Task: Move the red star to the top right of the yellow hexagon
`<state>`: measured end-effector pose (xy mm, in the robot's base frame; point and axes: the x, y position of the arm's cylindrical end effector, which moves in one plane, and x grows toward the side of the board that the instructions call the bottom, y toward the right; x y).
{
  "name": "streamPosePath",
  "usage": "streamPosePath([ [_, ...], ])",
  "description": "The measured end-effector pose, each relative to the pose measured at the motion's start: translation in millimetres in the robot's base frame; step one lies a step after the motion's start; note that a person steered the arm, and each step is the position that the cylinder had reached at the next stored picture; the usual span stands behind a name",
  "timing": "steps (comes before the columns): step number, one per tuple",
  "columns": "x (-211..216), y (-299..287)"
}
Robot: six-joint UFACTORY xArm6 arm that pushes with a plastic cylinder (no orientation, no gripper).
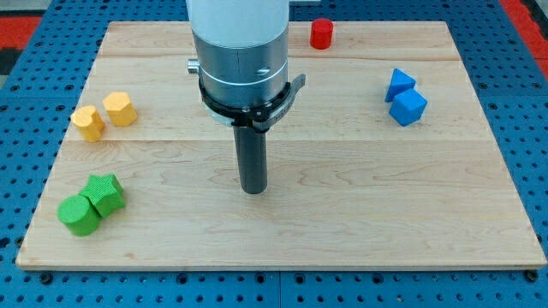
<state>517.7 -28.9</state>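
A red block (321, 33), a cylinder, stands near the view's top edge of the wooden board, right of centre. Two yellow blocks lie at the view's left: a hexagon (120, 109) and a second yellow block (87, 122) touching it on the lower left. My tip (253, 189) rests on the board near its middle, far below and left of the red block and well to the right of the yellow blocks. It touches no block.
Two blue blocks (400, 84) (408, 107) touch each other at the view's right. Two green blocks (105, 193) (79, 215) touch at the lower left. The wooden board (360, 197) lies on a blue pegboard table.
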Motion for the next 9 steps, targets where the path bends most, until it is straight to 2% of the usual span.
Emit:
streamPosePath([
  [3, -12.4, 3.8],
  [4, -69.5, 18.8],
  [5, -147.5, 48.0],
  [6, -198.8, 85.5],
  [7, -232.7, 148.5],
  [8, -271.6, 184.2],
  [9, -292.6, 184.3],
])
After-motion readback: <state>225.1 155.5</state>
